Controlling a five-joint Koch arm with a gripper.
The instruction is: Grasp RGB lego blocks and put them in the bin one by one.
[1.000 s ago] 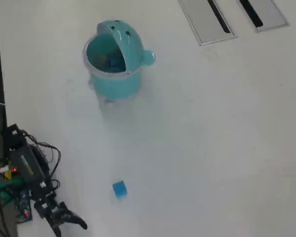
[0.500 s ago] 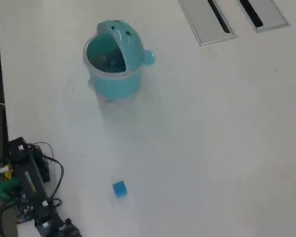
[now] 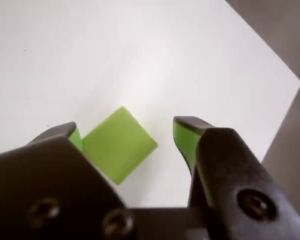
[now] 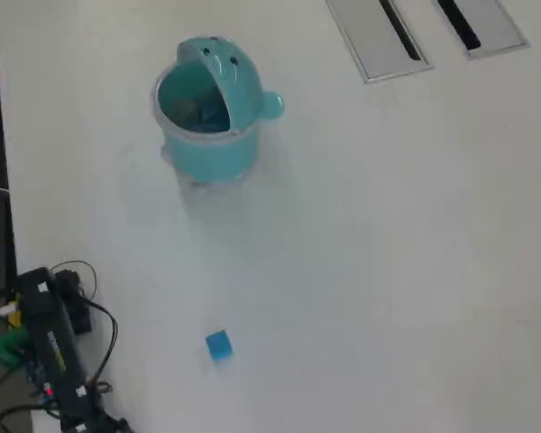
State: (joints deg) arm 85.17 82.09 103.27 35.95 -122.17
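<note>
A yellow-green lego block (image 3: 117, 142) lies on the white table in the wrist view, between the fingers of my gripper (image 3: 127, 128). The gripper is open: the left pad (image 3: 76, 137) sits right at the block's corner, and a clear gap separates the block from the right pad (image 3: 184, 137). In the overhead view a blue lego block (image 4: 218, 345) rests on the table near the bottom. The teal whale-shaped bin (image 4: 218, 149) stands at the upper left with its lid tipped back. My arm (image 4: 52, 352) is at the bottom left there, with the gripper below the frame edge.
Two grey slotted panels (image 4: 361, 32) are set into the table at the top right of the overhead view. In the wrist view the table's edge (image 3: 270, 60) runs close by on the right, with dark floor beyond it. Cables (image 4: 95, 311) trail beside the arm's base.
The arm has swung down toward the bottom of the overhead view, and the gripper has left that frame. The blue block and the bin have not moved.
</note>
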